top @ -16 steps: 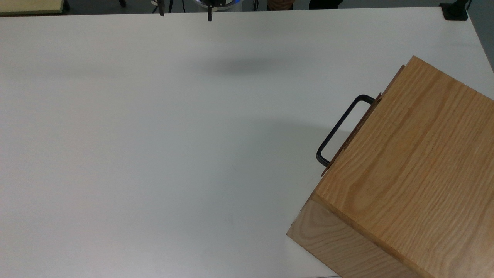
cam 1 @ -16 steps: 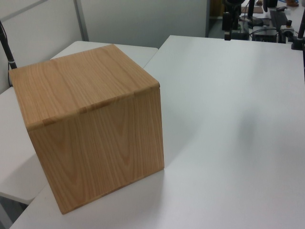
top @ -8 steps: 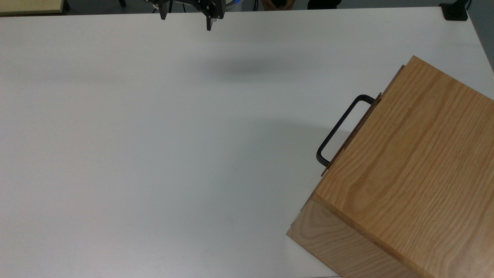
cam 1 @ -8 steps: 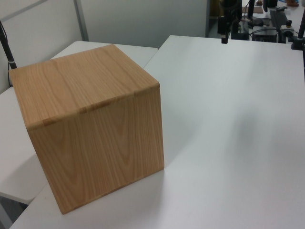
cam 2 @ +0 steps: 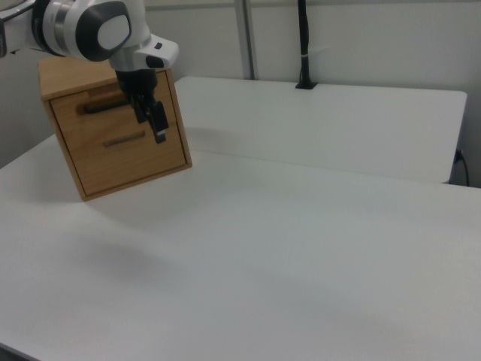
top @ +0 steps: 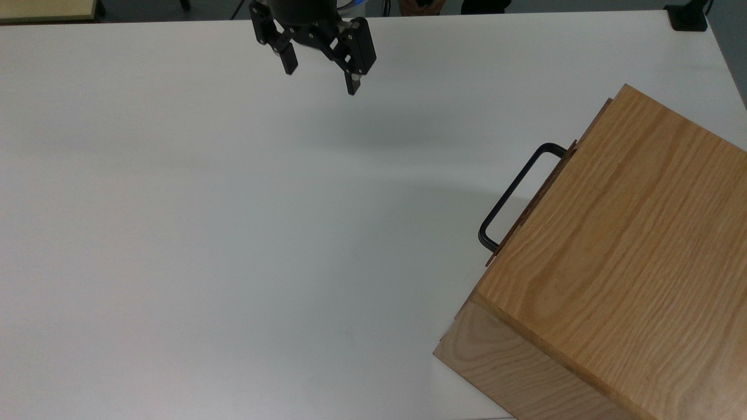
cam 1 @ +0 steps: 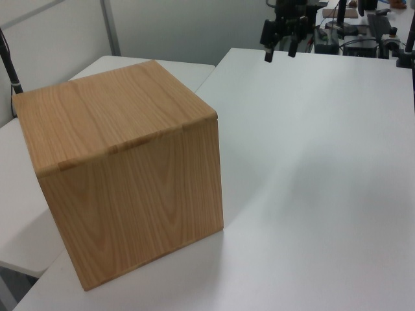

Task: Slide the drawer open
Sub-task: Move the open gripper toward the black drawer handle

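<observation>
The drawer [top: 534, 201] sits closed in the oak cabinet [top: 618, 262] at the tabletop's [top: 233, 233] edge, on the top view's right. Its black handle [top: 513, 192] runs diagonally along the cabinet front. Well apart from the cabinet, toward the top view's upper left, the end effector [top: 320, 73] hangs with fingers apart, empty.

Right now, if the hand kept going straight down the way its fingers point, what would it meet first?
Most likely the bare white table. The hand hangs open above it, well apart from the drawer's handle; its height is hard to judge.
</observation>
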`<state>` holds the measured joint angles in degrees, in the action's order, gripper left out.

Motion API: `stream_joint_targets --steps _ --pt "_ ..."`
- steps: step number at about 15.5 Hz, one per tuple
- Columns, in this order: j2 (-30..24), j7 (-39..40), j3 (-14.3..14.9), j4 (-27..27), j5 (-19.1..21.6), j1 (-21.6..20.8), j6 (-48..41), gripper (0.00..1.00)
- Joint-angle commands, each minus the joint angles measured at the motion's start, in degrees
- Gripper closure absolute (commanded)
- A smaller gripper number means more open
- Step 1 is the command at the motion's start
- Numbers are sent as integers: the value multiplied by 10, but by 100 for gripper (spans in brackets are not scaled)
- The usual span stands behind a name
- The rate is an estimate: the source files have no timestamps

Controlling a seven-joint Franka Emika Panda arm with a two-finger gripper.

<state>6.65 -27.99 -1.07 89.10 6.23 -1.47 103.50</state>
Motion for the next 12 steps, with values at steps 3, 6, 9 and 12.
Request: stream_joint_targets --steps 3,6,9,12 --pt "29 -109 1 -9 20 -51 91 0" --pt "48 -145 1 -9 57 -72 148 0" --pt "71 -146 1 -9 102 -91 211 0" --pt "93 -146 0 -8 128 -101 277 0"
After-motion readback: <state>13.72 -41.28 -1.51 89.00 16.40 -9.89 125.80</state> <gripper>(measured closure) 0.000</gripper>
